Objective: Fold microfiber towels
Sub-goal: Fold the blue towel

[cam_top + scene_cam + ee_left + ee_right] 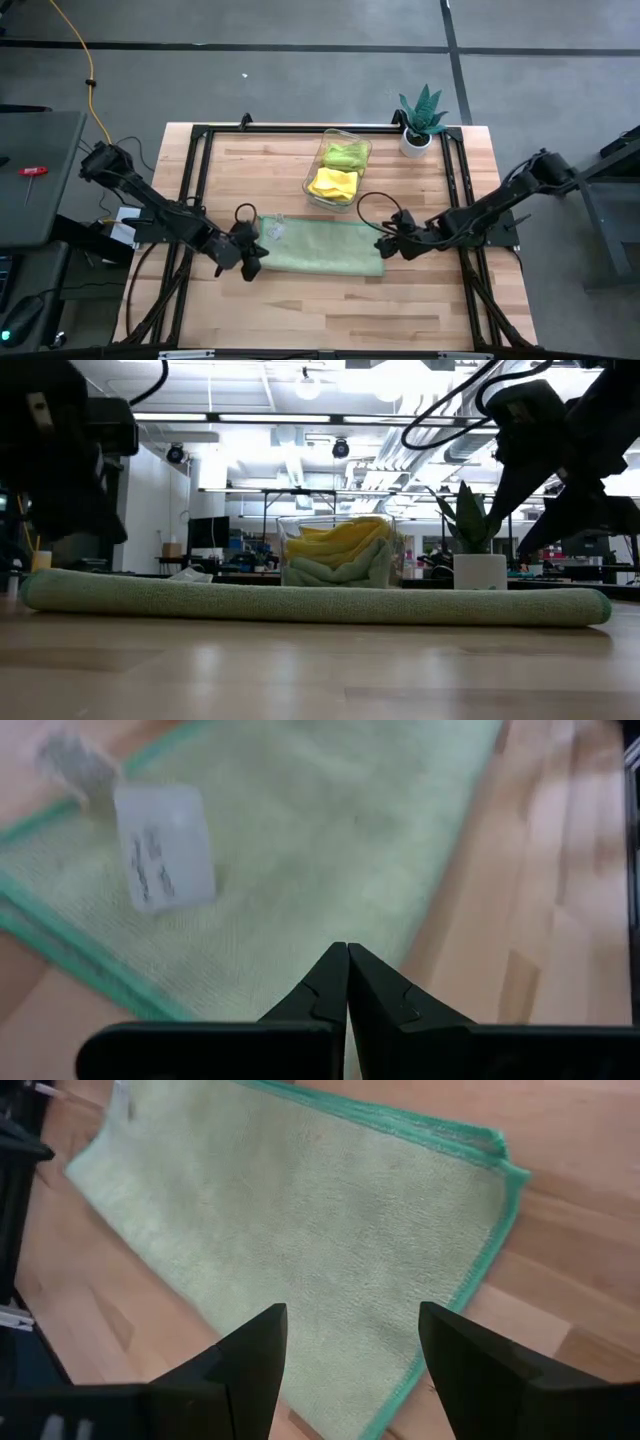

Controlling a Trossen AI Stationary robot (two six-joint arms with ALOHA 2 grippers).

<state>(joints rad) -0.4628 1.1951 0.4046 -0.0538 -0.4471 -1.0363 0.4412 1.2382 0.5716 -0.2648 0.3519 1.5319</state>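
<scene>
A pale mint green towel (pixel 318 246) lies flat on the table as a long folded strip with a darker green hem, and its white tag (pixel 162 845) sits near its left end. It also shows in the low view (pixel 320 605) and in the right wrist view (pixel 300 1210). My left gripper (pixel 252 258) is shut just above the towel's left end (pixel 300 920). My right gripper (pixel 384 246) is open above the towel's right end, its fingers (pixel 250 1360) standing over the cloth. In the low view both grippers are clear of the towel.
A clear plastic bin (pixel 330 190) stands behind the towel and holds a yellow towel (pixel 333 183) and a lime green one (pixel 345 155). A spiky potted plant (pixel 420 122) stands at the back right. Black frame rails (pixel 190 180) run along the table's sides and back.
</scene>
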